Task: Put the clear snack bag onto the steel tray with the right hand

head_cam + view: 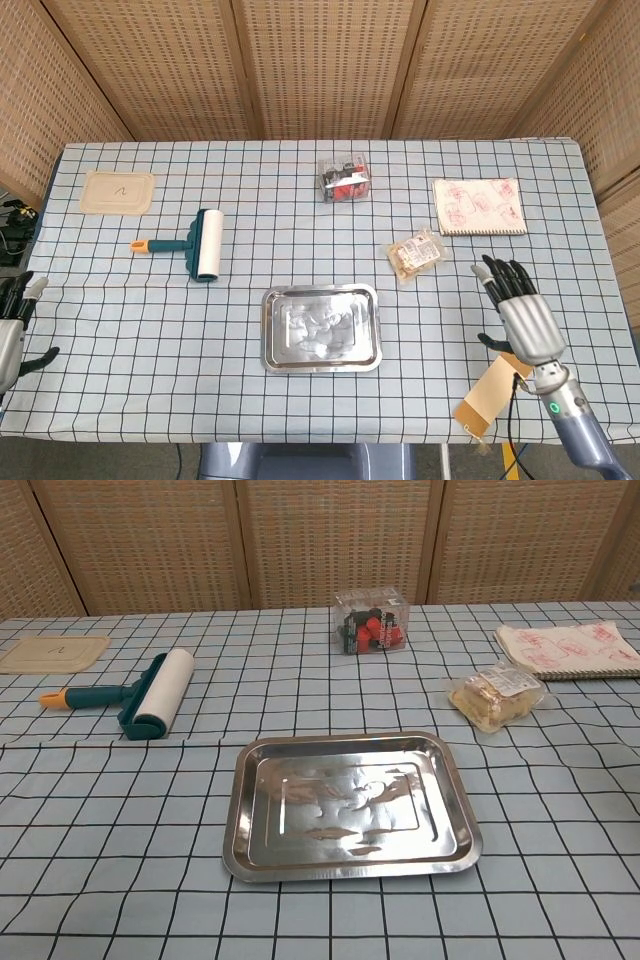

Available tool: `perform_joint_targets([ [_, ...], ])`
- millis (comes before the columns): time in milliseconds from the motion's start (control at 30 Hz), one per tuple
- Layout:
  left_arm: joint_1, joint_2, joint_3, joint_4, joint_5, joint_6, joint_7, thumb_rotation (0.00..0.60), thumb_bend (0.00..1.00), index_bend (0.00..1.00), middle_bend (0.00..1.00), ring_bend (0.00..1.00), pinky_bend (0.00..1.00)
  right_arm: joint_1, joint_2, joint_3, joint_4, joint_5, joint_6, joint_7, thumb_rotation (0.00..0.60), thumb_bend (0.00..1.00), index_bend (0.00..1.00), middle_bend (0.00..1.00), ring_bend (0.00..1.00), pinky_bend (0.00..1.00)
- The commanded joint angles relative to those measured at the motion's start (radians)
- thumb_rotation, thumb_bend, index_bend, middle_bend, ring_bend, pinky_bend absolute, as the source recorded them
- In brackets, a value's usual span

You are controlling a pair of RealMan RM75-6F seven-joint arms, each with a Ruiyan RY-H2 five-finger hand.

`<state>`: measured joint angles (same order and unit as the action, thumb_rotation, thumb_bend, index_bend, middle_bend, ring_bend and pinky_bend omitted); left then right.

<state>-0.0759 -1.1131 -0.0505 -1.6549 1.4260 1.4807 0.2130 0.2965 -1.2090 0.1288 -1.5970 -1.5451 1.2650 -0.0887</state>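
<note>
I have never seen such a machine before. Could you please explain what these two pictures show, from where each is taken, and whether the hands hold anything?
This is a two-armed robot with human-like hands, at a table with a checked cloth. The head view looks down from above; the chest view looks across from lower.

On the cloth lie a shiny steel tray, a clear snack bag, a teal lint roller with a white roll, a clear box of red and dark items, a notebook with red drawings and a beige lid.

The right hand hovers open, near the snack bag. The left hand sits at the edge. Neither holds anything.
</note>
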Motion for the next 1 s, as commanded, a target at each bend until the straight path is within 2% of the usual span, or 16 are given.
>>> perform_joint_targets([
  [33,-0.002,0.001,-0.005,0.005,-0.010,-0.006,-0.007,0.600,0.13,0.00,0.00,0.00,0.00,0.111,-0.062,0.071,0.017,0.106,-0.138,-0.061,0.600,0.10,0.12,0.00,0.00,0.00],
  [267,-0.007,0.000,-0.015,0.013,-0.046,-0.026,-0.008,0.600,0.13,0.00,0.00,0.00,0.00,0.249,-0.150,0.137,0.112,0.281,-0.303,-0.160,0.600,0.12,0.12,0.00,0.00,0.00],
  [500,-0.009,-0.003,-0.025,0.017,-0.071,-0.032,-0.009,0.600,0.14,0.00,0.00,0.00,0.00,0.334,-0.226,0.156,0.211,0.398,-0.382,-0.227,0.600,0.13,0.13,0.00,0.00,0.00],
  [767,-0.012,-0.011,-0.032,0.032,-0.080,-0.031,-0.017,0.600,0.14,0.00,0.00,0.00,0.00,0.406,-0.308,0.132,0.349,0.493,-0.455,-0.290,0.600,0.14,0.15,0.00,0.00,0.00],
  [1000,-0.020,-0.016,-0.036,0.042,-0.104,-0.055,-0.015,0.600,0.14,0.00,0.00,0.00,0.00,0.449,-0.374,0.121,0.453,0.518,-0.496,-0.276,0.600,0.14,0.15,0.00,0.00,0.00],
])
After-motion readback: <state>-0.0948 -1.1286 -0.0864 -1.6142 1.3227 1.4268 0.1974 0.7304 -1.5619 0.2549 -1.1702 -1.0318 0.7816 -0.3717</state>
